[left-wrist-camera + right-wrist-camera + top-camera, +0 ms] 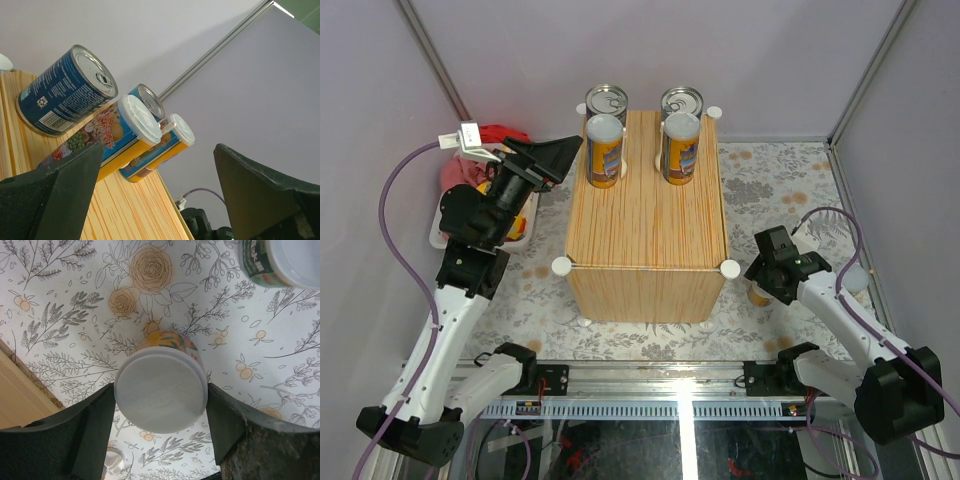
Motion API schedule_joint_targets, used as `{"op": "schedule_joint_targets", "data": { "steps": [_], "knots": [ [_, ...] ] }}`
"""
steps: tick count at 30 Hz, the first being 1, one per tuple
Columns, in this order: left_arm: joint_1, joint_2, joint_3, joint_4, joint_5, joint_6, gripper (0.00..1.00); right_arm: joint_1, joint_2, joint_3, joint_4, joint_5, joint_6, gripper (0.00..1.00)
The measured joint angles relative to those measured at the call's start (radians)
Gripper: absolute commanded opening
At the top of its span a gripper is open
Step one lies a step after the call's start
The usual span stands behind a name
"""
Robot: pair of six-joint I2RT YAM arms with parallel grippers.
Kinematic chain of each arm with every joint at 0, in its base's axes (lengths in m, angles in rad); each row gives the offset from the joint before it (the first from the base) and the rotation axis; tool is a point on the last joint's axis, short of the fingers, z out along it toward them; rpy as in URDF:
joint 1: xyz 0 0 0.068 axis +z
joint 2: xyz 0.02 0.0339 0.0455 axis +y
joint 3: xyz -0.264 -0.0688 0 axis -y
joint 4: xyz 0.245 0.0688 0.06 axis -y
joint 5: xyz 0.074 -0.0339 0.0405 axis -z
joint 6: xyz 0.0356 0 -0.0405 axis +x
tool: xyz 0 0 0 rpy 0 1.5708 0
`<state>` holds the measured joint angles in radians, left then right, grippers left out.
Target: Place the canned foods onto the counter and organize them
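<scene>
Although already standing on the counter (645, 230), just beyond the spread, empty left claw (568, 160), only four cans (604, 150). Under the right claw (161, 390), pinched at its lid, one orange can (167, 342) down on the floral mat (60, 300); past it, another can (272, 260). Roughly halfway, by judgement.

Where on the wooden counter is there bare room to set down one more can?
The near half of the counter is bare, from the two orange cans to the front knobs. A bare strip also runs between those cans. The far edge is crowded: two silver-topped cans stand behind them.
</scene>
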<state>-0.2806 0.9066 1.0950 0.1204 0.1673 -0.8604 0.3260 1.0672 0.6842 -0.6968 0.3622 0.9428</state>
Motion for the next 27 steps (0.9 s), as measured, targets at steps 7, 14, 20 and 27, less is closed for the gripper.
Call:
{"op": "schedule_joint_targets", "data": {
  "steps": [7, 14, 20, 27],
  "knots": [
    [0.000, -0.004, -0.002, 0.000, 0.000, 0.000, 0.92, 0.000, -0.070, 0.057, -0.034, 0.029, -0.080, 0.11],
    [0.000, -0.013, -0.003, -0.001, 0.000, 0.001, 0.92, 0.000, -0.081, 0.224, -0.087, 0.042, -0.174, 0.05],
    [0.000, -0.027, -0.003, -0.001, 0.000, 0.002, 0.92, 0.000, -0.080, 0.410, -0.161, 0.063, -0.244, 0.01],
    [0.000, -0.033, -0.003, -0.001, 0.000, 0.001, 0.92, 0.000, -0.038, 0.668, -0.249, 0.067, -0.308, 0.00]
  ]
}}
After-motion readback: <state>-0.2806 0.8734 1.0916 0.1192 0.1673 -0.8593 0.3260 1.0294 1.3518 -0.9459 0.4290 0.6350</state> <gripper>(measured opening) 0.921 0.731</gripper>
